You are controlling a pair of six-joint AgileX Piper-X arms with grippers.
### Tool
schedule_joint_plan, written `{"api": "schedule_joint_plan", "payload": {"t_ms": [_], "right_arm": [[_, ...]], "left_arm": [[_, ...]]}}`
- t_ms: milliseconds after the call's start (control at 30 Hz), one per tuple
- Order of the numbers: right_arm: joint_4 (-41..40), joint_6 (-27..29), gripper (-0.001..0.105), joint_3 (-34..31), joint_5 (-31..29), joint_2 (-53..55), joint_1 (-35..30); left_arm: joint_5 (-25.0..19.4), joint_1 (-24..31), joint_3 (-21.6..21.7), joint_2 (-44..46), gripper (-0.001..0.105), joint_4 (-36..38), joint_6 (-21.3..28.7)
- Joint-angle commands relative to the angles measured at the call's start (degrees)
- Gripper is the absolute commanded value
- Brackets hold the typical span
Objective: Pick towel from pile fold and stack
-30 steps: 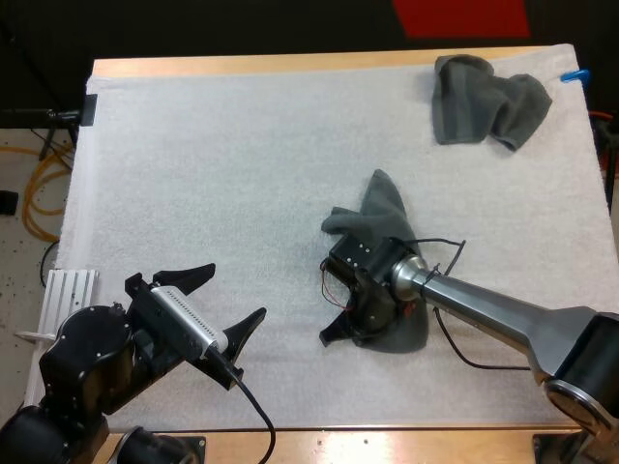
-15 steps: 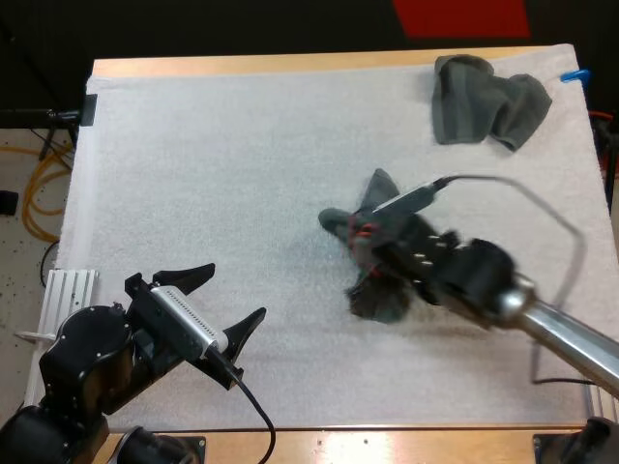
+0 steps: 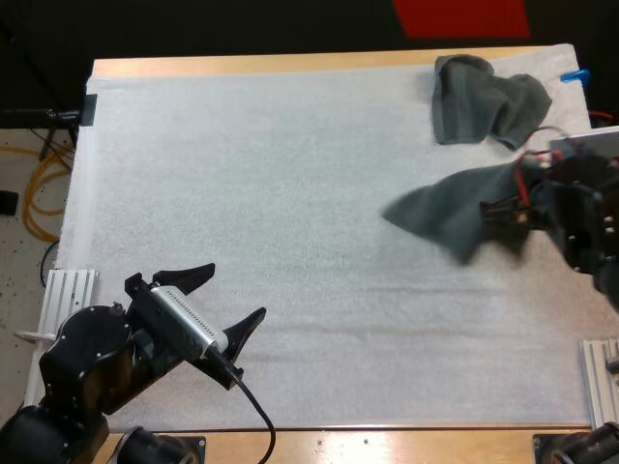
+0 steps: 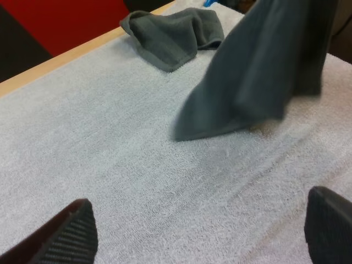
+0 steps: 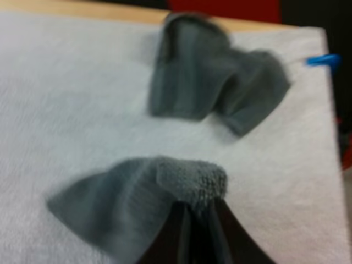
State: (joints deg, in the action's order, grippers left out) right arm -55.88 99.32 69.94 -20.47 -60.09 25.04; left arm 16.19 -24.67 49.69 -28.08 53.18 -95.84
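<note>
1. Right pincer (image 3: 517, 208) clamps the towel (image 3: 440, 213) by its edge at 3 o'clock, lifted so it drapes open
2. Left pincer (image 3: 232, 292) hovers at 7 o'clock, fingers apart, likely awaiting a corner
3. Spare towel (image 3: 488, 101) lies crumpled at 1 o'clock

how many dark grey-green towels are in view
2. One crumpled dark grey-green towel lies at the white mat's far right corner; the other towel hangs pinched in the right gripper over the mat. None appears hidden.
</note>
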Motion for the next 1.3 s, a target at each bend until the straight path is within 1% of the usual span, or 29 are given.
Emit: {"api": "schedule_joint_plan", "payload": {"t_ms": [0,33,100,167,233,267,333,367,433,467,533,600,633,667,733,800,933,1033,1067,1100,1133,1167,1233,1267], "right_arm": [[-0.15,0.87,0.000,1.19,-0.16,0.56,-0.28],[-0.17,0.87,0.000,1.96,0.12,0.53,-0.26],[-0.04,-0.39,0.000,2.08,2.65,0.53,-0.01],[-0.26,-3.27,0.000,1.31,7.13,0.02,0.84],[-0.30,-8.21,0.000,-0.59,11.11,-1.38,2.59],[-0.01,-8.88,0.000,-1.26,11.94,-1.93,3.53],[1.71,-12.58,0.000,-4.00,16.52,-4.51,6.98],[2.24,-13.46,0.000,-4.79,17.49,-5.38,7.78],[6.82,-16.00,0.000,-7.29,19.58,-9.38,12.98],[8.20,-16.56,0.000,-7.56,19.92,-10.54,14.41],[12.79,-17.71,0.000,-7.98,19.96,-15.01,19.32],[17.19,-18.28,0.000,-7.99,21.25,-18.22,22.75],[20.16,-18.30,0.000,-7.99,22.74,-20.43,24.59],[21.10,-18.29,0.000,-7.99,23.80,-21.55,25.13],[25.43,-18.60,0.000,-7.99,28.70,-25.41,27.40],[27.15,-18.77,0.000,-7.87,31.16,-27.59,28.30],[27.34,-20.77,0.000,-6.35,34.02,-30.78,28.48],[27.34,-20.25,0.000,-4.76,34.52,-31.48,28.48],[27.34,-19.88,0.002,-4.53,34.74,-31.48,28.48],[27.34,-19.34,0.007,-4.04,34.92,-31.46,28.48],[27.21,-18.91,0.015,-3.38,35.07,-31.46,28.48],[26.92,-18.44,0.021,-2.85,35.49,-31.46,28.48],[25.58,-17.37,0.044,-1.57,38.87,-31.46,28.48],[25.30,-17.37,0.048,-1.18,39.43,-31.46,28.48]], "left_arm": [[-0.16,-0.25,0.51,0.24,0.075,-0.35,-0.26],[-0.16,-0.25,0.51,0.24,0.075,-0.35,-0.26],[-0.16,-0.25,0.51,0.24,0.075,-0.35,-0.26],[-0.16,-0.25,0.51,0.24,0.075,-0.35,-0.26],[-0.16,-0.25,0.51,0.24,0.075,-0.35,-0.26],[-0.16,-0.25,0.51,0.24,0.075,-0.35,-0.26],[-0.16,-0.25,0.51,0.24,0.075,-0.35,-0.26],[-0.16,-0.25,0.51,0.24,0.075,-0.35,-0.26],[-0.16,-0.25,0.51,0.24,0.075,-0.35,-0.26],[-0.16,-0.25,0.51,0.24,0.075,-0.35,-0.26],[-0.16,-0.25,0.51,0.24,0.075,-0.35,-0.26],[-0.16,-0.25,0.51,0.24,0.075,-0.35,-0.26],[-0.16,-0.25,0.51,0.24,0.075,-0.35,-0.26],[-0.16,-0.25,0.51,0.24,0.075,-0.35,-0.26],[-0.16,-0.25,0.51,0.24,0.075,-0.35,-0.26],[-0.16,-0.25,0.51,0.24,0.075,-0.35,-0.26],[-0.16,-0.25,0.51,0.24,0.075,-0.35,-0.26],[-0.16,-0.25,0.51,0.24,0.075,-0.35,-0.26],[-0.16,-0.25,0.51,0.24,0.075,-0.35,-0.26],[-0.16,-0.25,0.51,0.24,0.075,-0.35,-0.26],[-0.16,-0.25,0.51,0.24,0.075,-0.35,-0.26],[-0.16,-0.25,0.51,0.24,0.075,-0.35,-0.26],[-0.16,-0.25,0.51,0.24,0.075,-0.35,-0.26],[-0.16,-0.25,0.51,0.24,0.075,-0.35,-0.26]]}}
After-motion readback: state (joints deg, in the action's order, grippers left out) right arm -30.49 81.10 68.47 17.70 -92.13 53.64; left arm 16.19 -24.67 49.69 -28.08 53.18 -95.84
